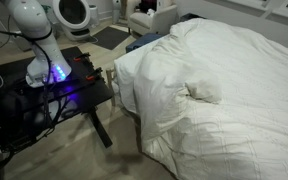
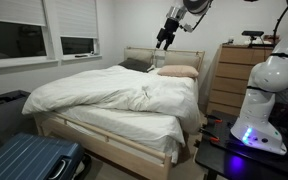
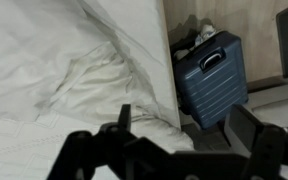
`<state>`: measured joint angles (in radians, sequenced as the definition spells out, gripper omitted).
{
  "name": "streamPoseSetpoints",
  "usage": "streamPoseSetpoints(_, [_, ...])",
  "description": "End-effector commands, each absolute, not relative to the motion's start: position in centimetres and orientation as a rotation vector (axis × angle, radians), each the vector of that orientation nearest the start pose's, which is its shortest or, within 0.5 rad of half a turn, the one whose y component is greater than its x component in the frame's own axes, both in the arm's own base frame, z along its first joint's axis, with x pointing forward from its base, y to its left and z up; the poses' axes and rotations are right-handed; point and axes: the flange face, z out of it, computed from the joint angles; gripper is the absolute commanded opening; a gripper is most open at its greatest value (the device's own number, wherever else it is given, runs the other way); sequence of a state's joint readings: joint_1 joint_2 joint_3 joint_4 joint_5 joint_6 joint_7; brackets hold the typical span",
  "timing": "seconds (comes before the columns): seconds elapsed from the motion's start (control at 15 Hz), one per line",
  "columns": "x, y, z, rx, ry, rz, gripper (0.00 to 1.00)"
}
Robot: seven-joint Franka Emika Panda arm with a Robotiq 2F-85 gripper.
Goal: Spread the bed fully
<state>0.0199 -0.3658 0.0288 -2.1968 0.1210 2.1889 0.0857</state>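
Note:
The bed [image 1: 239, 100] is very large and covered with a wrinkly white duvet [image 2: 94, 95]. A bunched fold [image 1: 202, 92] sits near the duvet's middle. At the head end the duvet lies short of the pillows [image 2: 177, 72], which show bare below the wooden headboard. My gripper [image 2: 163, 42] hangs high in the air above the bed, touching nothing. In the wrist view the gripper [image 3: 189, 130] is open, with its two dark fingers [image 3: 124, 120] wide apart and nothing between them. Below them I see the duvet [image 3: 54, 60] and the bed's foot edge.
A blue suitcase [image 3: 212, 75] stands on the floor beside the bed, also seen as the suitcase [image 2: 29, 160] at the foot corner. A wooden dresser [image 2: 234, 75] stands by the headboard. The robot's base sits on a black table [image 1: 79, 95] close to the bed.

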Motion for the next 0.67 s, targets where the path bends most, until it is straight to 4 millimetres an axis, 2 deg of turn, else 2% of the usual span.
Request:
streamPoseSetpoints(0.0, [52.6,0.5,57.1,-2.957,0.285,-0.62,1.0])
streamPoseSetpoints(0.4, [58.9,-4.1,57.1,-2.94,0.552,-0.747,1.0])
streamPoseSetpoints(0.6, [61.5,-7.1,57.2,-2.941,0.692,-0.787,1.0])
